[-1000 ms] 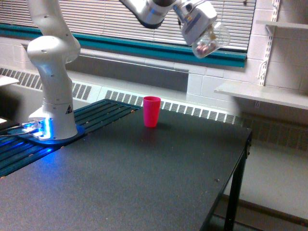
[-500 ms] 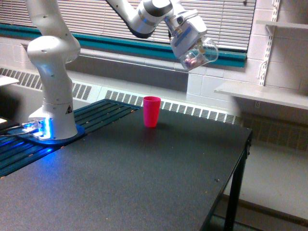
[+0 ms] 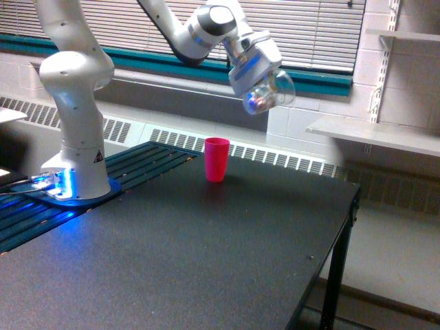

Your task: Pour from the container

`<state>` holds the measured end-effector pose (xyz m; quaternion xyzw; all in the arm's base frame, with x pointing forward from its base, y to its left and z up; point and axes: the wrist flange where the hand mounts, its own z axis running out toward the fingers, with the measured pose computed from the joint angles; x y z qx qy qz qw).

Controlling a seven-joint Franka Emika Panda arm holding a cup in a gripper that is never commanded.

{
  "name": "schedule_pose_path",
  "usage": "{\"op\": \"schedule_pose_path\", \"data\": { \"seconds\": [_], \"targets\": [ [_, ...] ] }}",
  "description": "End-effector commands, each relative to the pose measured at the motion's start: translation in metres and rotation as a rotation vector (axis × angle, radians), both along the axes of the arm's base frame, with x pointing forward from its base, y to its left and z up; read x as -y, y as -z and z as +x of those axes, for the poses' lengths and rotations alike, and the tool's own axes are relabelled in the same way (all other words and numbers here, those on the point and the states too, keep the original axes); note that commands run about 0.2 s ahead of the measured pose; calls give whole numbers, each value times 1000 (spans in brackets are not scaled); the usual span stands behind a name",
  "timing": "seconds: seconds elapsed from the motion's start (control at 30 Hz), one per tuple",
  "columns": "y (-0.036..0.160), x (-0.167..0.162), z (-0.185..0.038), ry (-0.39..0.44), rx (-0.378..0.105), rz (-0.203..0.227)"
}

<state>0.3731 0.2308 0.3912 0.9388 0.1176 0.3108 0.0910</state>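
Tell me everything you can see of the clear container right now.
The clear container is a see-through plastic cup with small pinkish pieces visible inside, gathered near its lower end. The hand grips it in mid-air, tilted well off upright. It hangs above the black table, higher than the pink cup and offset toward the exterior view's right of it. Only the hand touches it. Nothing is seen spilling out. Its rim and mouth are too blurred to make out.

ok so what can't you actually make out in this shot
- Pincer fingers: exterior view, hidden by the white hand body and the clear container.
- Container contents: too small and blurred; only pinkish bits show.
- Inside the pink cup: hidden by its opaque wall.
- Arm's upper links: cut off by the top edge.
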Motion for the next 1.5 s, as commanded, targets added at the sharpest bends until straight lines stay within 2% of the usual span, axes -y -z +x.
{"op": "schedule_pose_path", "data": {
  "seconds": [0.03, 0.33, 0.67, 1.0, 1.5],
  "targets": [
    [19, -8, -19, -17, -20, -6],
    [37, -15, -36, -39, -46, -27],
    [43, -39, -62, -94, -50, -52],
    [55, -39, -80, -113, -65, -92],
    [72, -16, -91, -104, -86, -136]
  ]
}}
